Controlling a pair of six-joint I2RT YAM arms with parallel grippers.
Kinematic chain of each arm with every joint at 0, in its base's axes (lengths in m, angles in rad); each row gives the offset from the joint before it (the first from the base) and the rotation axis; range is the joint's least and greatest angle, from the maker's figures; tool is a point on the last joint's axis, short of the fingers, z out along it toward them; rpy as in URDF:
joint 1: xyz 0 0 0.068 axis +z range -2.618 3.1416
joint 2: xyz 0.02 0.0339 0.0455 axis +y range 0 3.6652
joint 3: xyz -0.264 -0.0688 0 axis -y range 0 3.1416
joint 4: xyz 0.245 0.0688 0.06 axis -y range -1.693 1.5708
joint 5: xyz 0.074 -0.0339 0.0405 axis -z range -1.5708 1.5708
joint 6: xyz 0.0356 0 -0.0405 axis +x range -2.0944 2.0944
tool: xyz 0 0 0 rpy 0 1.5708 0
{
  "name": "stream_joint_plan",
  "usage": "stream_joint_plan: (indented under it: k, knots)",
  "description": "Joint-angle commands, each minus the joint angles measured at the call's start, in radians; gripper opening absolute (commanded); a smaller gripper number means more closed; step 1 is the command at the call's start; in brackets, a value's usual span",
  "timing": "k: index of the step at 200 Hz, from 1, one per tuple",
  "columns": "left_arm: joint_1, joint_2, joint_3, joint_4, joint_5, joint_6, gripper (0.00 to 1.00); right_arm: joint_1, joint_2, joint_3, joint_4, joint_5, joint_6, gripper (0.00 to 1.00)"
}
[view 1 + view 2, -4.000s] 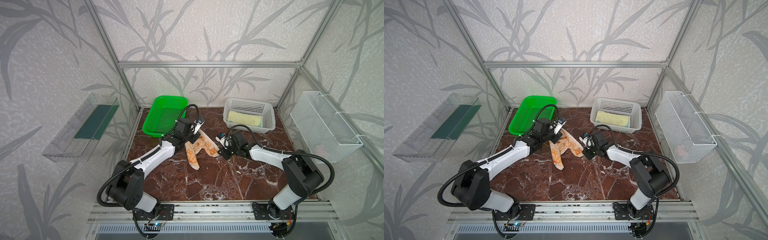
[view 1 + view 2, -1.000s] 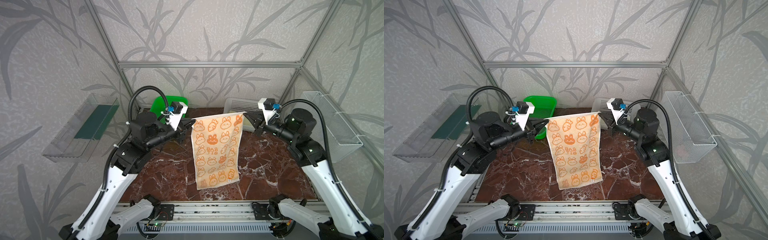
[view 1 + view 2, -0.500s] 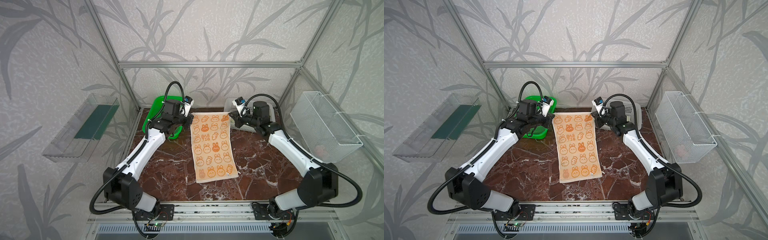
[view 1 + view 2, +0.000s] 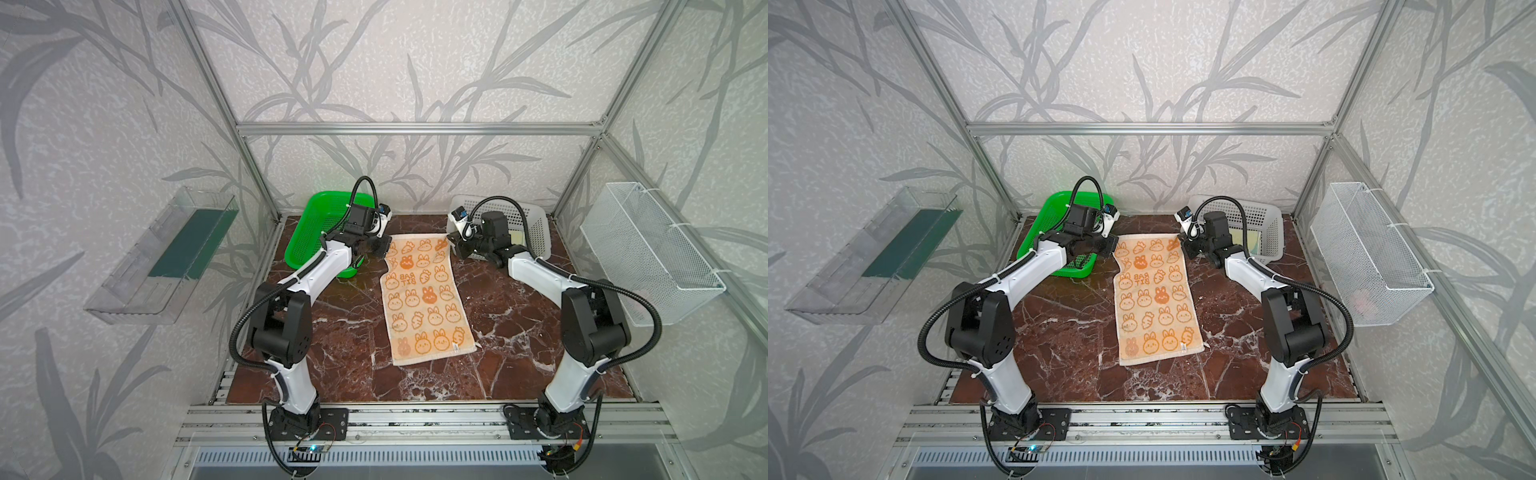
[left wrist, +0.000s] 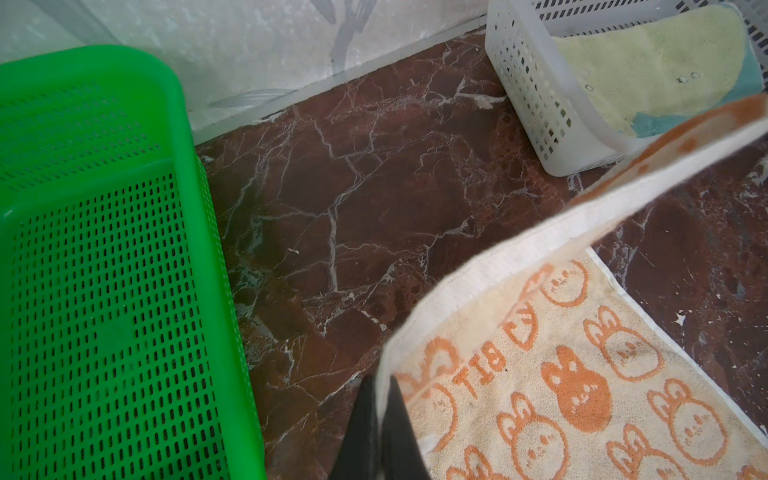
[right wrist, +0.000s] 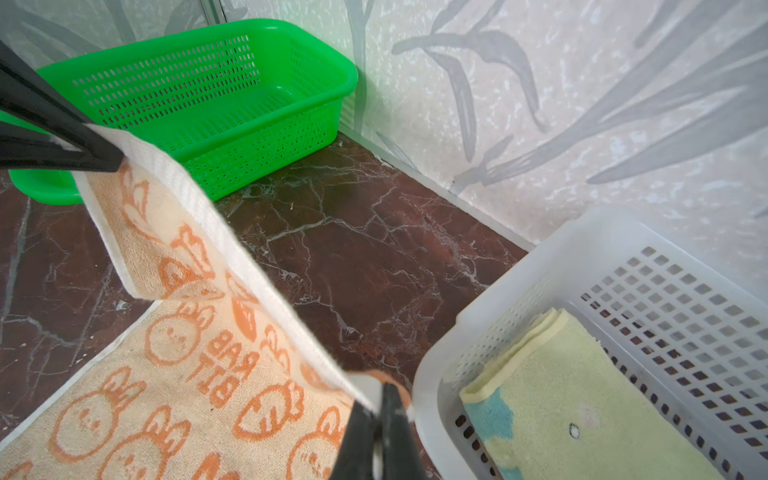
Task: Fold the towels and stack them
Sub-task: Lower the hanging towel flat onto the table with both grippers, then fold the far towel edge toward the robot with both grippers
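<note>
Two corners pinched tight, one in left tool (image 5: 380, 388), one in right tool (image 6: 376, 409). Between them, raised far edge of orange-cream towel (image 4: 424, 299); rest flat on bench (image 4: 519, 332) on the near side of both. Beside right tool: pale yellow towel (image 6: 582, 395) folded in white basket (image 6: 540, 262).

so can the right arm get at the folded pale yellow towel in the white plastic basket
probably not yet: the right fingers are shut on a corner of the orange rabbit-print towel. the pale yellow towel lies uncovered in the white basket beside them; after letting go, the way looks free.
</note>
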Motion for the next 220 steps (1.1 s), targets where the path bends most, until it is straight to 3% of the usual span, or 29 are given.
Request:
stream_joint_plan:
  k: [1, 113, 220]
  knots:
    - [-0.004, -0.006, 0.013, 0.026, 0.005, -0.011, 0.00, -0.004, -0.002, 0.000, 0.051, -0.017, -0.028, 0.00]
    - [-0.077, -0.168, -0.158, -0.060, -0.013, 0.087, 0.00, -0.025, -0.161, -0.204, 0.011, -0.049, -0.107, 0.00]
    - [-0.157, -0.369, -0.365, -0.064, 0.021, -0.027, 0.00, -0.025, -0.406, -0.358, -0.235, -0.072, -0.028, 0.00]
